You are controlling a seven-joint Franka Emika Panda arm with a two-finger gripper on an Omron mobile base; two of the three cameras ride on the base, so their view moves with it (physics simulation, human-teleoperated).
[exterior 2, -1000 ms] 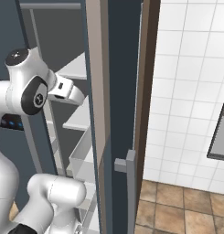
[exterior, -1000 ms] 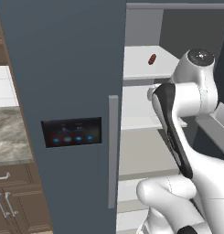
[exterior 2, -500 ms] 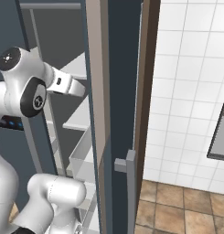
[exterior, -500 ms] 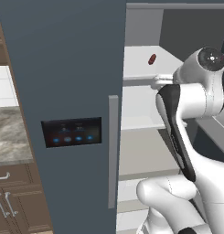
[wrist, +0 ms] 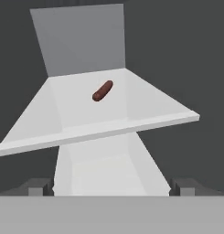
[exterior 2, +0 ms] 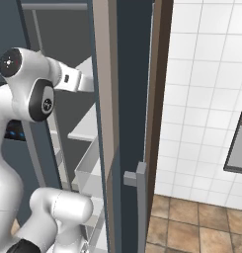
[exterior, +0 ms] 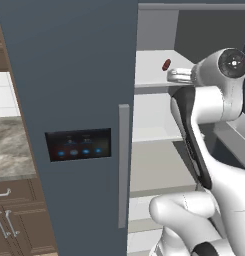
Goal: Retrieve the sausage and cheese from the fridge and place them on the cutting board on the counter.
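Note:
The sausage (wrist: 102,91) is a short dark red link lying on an upper white shelf (wrist: 86,123) inside the open fridge (exterior: 69,75). From the left base it shows as a small red sausage (exterior: 166,64) near the back of that shelf. My gripper (wrist: 112,187) is open, its fingertips (wrist: 38,186) spread wide with nothing between them, level with the shelf's front edge and short of the sausage. The hand (exterior: 178,76) reaches in just right of the sausage. Cheese and cutting board are out of view. A strip of the marble counter (exterior: 9,150) shows at far left.
The shut left fridge door carries a black blue-lit panel (exterior: 78,144) and a grey bar handle (exterior: 123,165). The open right door (exterior 2: 127,99) stands beside a white tiled wall (exterior 2: 206,99). Lower white shelves (exterior: 159,170) lie under the arm. Brown cabinets (exterior: 9,215) sit below the counter.
The arm has drawn back a little and risen, tilting the hand up toward the upper shelf and the sausage. The gripper has stayed open.

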